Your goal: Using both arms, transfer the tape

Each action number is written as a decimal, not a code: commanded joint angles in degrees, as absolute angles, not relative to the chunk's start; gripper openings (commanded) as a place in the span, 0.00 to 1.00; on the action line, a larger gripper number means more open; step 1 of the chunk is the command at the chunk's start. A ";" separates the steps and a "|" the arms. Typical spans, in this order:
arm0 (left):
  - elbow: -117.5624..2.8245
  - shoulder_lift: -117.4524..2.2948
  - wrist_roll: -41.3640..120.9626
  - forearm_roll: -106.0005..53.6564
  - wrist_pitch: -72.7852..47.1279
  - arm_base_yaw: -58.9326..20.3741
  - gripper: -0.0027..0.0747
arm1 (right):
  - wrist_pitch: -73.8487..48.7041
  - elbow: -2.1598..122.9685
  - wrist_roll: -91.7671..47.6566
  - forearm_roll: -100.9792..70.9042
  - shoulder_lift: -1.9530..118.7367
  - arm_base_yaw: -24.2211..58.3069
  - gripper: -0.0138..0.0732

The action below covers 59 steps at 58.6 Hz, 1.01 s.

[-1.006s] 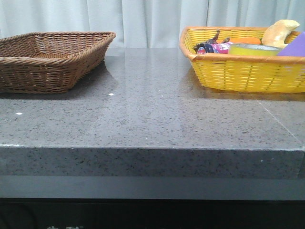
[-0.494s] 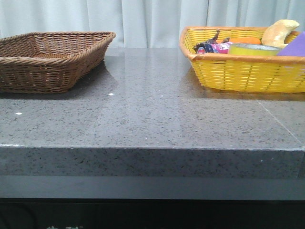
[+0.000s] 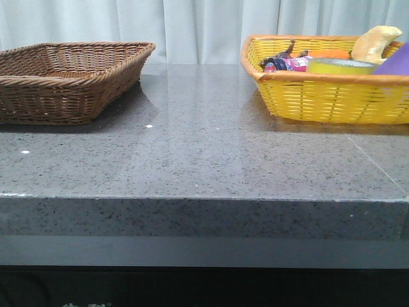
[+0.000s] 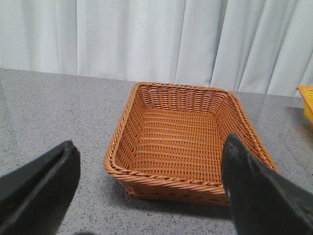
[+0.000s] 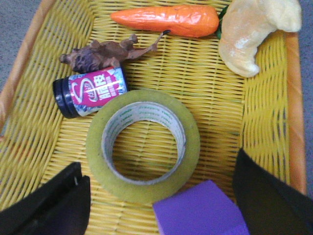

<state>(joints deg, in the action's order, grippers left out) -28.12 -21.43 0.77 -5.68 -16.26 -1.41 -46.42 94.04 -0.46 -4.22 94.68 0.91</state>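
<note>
The tape (image 5: 143, 145) lies flat in the yellow basket (image 3: 326, 96), unmoved since the earlier frames. The right gripper (image 5: 161, 205) hovers above it, jaws open and empty; the left gripper (image 4: 146, 191), likewise open, faces the brown basket (image 4: 181, 142).

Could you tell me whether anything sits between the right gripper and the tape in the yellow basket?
Partly: a purple block lies between the open right gripper and the tape, against the roll's near rim. The roll's top is uncovered.
</note>
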 commanded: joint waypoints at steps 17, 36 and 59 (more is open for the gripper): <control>-30.29 -22.08 0.47 -6.23 -11.72 -1.31 0.79 | -52.24 111.97 -0.51 -3.58 109.52 -2.12 0.86; -30.29 -22.08 0.47 -6.23 -11.72 -1.31 0.79 | -53.08 112.96 -0.51 -4.30 114.22 -2.12 0.76; -30.29 -22.08 0.47 -6.23 -11.72 -1.31 0.79 | -52.36 112.96 -0.51 -4.30 114.28 -2.12 0.39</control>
<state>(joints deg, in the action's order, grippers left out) -28.12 -21.43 0.77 -5.68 -16.26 -1.41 -55.29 111.04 -0.31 -4.67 117.92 -1.86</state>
